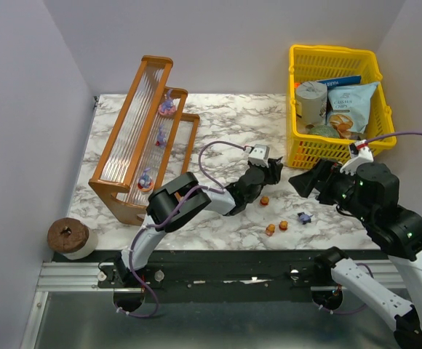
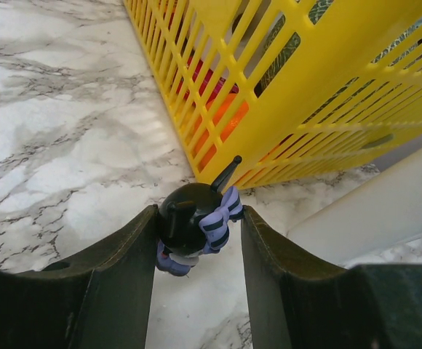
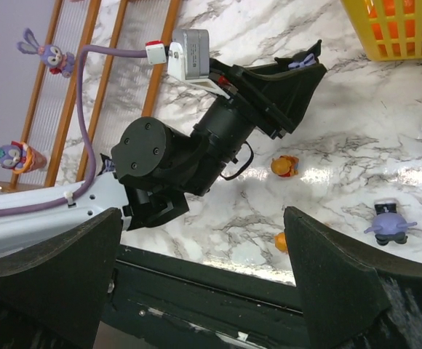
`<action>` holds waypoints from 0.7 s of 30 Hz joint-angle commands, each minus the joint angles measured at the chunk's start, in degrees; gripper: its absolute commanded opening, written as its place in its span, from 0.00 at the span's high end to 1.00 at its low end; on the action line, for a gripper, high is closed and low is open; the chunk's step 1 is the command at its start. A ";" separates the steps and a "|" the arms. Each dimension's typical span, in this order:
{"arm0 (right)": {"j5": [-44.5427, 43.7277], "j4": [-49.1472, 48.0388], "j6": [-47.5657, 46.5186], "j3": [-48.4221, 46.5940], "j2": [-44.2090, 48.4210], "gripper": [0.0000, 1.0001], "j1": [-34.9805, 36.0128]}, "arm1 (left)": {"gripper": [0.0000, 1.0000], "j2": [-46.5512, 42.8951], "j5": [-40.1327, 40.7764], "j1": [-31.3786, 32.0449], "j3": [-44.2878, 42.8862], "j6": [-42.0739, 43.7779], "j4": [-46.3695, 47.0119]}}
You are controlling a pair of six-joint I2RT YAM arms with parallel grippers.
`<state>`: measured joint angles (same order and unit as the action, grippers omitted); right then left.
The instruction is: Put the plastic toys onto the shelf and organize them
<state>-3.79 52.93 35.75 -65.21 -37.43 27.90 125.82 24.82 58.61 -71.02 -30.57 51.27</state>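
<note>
My left gripper (image 1: 275, 169) (image 2: 200, 212) is shut on a black plastic toy with a purple striped bow (image 2: 193, 225), right by the yellow basket's near corner. The toy's bow also peeks out between the fingers in the right wrist view (image 3: 303, 62). The shelf (image 1: 124, 145) stands at the left with three purple toys on its tiers (image 1: 167, 107) (image 1: 161, 136) (image 1: 146, 178). Loose on the marble lie three orange toys (image 1: 265, 201) (image 1: 271, 229) (image 1: 283, 225) and a navy one (image 1: 304, 217) (image 3: 389, 222). My right gripper (image 1: 303, 182) (image 3: 204, 218) hangs open and empty above them.
The yellow mesh basket (image 1: 332, 51) (image 2: 327, 87) at the back right holds a can and snack packets. A brown roll (image 1: 69, 236) sits off the table's front left corner. The black rail (image 3: 218, 283) runs along the near edge.
</note>
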 commanded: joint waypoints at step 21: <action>-1.83 2.18 2.31 4.39 1.83 0.02 -0.21 | 0.91 1.27 7.52 0.19 12.05 4.64 12.99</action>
<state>-4.10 53.71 37.10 -62.06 -35.99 27.90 127.79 28.80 58.63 -59.83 -27.16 62.24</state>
